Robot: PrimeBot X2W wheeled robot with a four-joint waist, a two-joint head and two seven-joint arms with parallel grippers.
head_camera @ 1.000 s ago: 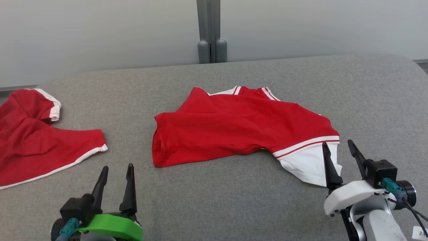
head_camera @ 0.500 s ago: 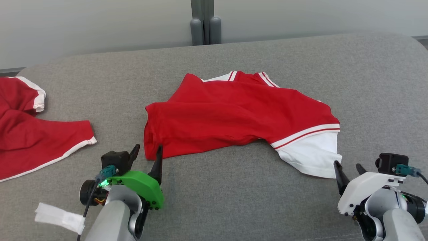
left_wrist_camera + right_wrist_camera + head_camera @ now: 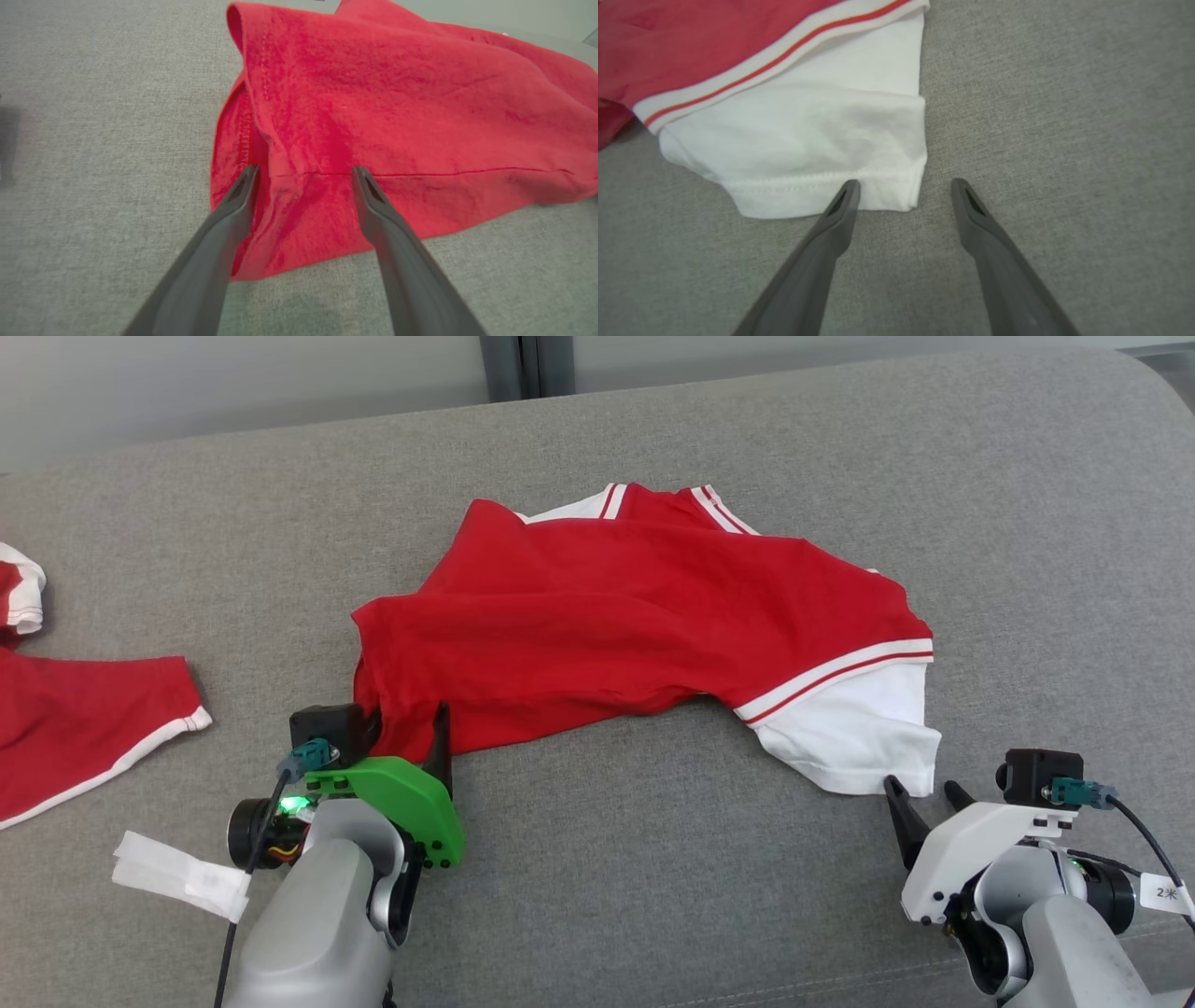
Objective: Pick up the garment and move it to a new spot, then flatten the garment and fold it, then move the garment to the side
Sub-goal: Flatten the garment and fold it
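I've got the red shirt (image 3: 635, 607) lying rumpled in the middle of the grey fabric surface (image 3: 653, 877), with its collar edge on the far side from me. My left gripper (image 3: 304, 170) is spread wide. Its fingers straddle the shirt's near-left hem corner and are not pinching it. My right gripper (image 3: 904, 183) is spread too, with one fingertip at the hem of the white sleeve (image 3: 808, 135) and the other over bare grey past the sleeve's corner. Bare surface runs between my arms and out to the right of the sleeve. A second red garment (image 3: 84, 737) lies at the left edge, well apart from the shirt.
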